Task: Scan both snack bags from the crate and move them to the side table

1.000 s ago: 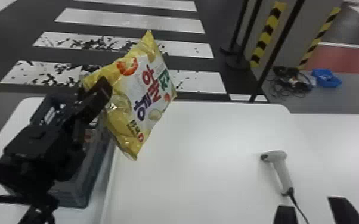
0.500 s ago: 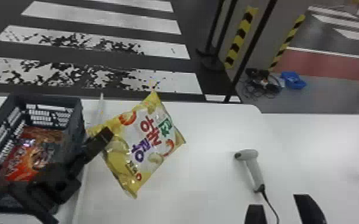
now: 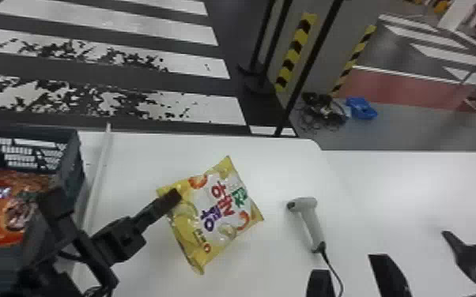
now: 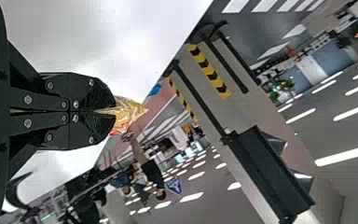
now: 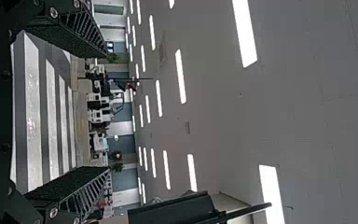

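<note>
Clamping yellow bag (image 3: pixel 223 213), left gripper (image 3: pixel 172 197) hiding some edge, crate (image 3: pixel 76 158) cut off

In the head view, white stripes (image 3: pixel 110 21) are crossing the dark floor (image 3: pixel 233 27) at the upper left, the lower ones showing black patches. A grey pillar (image 3: pixel 338 39) is standing right of upper centre, bearing yellow-and-black bands (image 3: pixel 289 65). Reddish flooring (image 3: pixel 401 89) is running across the upper right. A white tabletop (image 3: pixel 269 166) is spreading below. In the right wrist view, long white lights (image 5: pixel 245 32) are glowing along the grey ceiling (image 5: pixel 307 93).
</note>
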Robot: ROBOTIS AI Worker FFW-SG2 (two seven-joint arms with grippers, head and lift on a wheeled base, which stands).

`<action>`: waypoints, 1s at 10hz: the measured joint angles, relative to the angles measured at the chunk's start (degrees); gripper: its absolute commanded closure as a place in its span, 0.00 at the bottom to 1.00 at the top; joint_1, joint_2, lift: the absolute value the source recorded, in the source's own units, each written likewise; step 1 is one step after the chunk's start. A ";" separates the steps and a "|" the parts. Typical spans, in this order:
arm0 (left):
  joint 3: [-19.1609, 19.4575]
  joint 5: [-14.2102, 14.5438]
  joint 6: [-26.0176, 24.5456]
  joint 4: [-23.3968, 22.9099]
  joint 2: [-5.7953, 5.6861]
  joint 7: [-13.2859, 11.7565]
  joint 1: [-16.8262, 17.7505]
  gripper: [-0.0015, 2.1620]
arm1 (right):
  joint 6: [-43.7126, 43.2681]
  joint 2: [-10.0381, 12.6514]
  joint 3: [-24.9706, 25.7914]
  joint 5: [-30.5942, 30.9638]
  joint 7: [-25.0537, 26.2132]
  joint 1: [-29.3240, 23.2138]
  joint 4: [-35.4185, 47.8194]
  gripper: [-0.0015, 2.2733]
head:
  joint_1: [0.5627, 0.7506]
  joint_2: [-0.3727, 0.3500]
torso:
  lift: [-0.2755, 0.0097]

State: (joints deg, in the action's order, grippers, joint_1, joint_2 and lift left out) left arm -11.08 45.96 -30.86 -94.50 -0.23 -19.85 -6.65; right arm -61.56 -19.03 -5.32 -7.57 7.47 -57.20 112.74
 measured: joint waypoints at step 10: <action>-10.82 -25.64 3.79 -6.34 0.23 20.15 1.19 0.01 | -0.03 -0.04 0.11 -0.65 0.00 -0.03 0.41 0.06 | 0.70 0.03 | 0.63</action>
State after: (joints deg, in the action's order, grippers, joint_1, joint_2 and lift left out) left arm -21.91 20.31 -27.07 -100.85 -0.01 0.31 -5.46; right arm -61.59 -19.07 -5.21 -8.22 7.47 -57.23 113.15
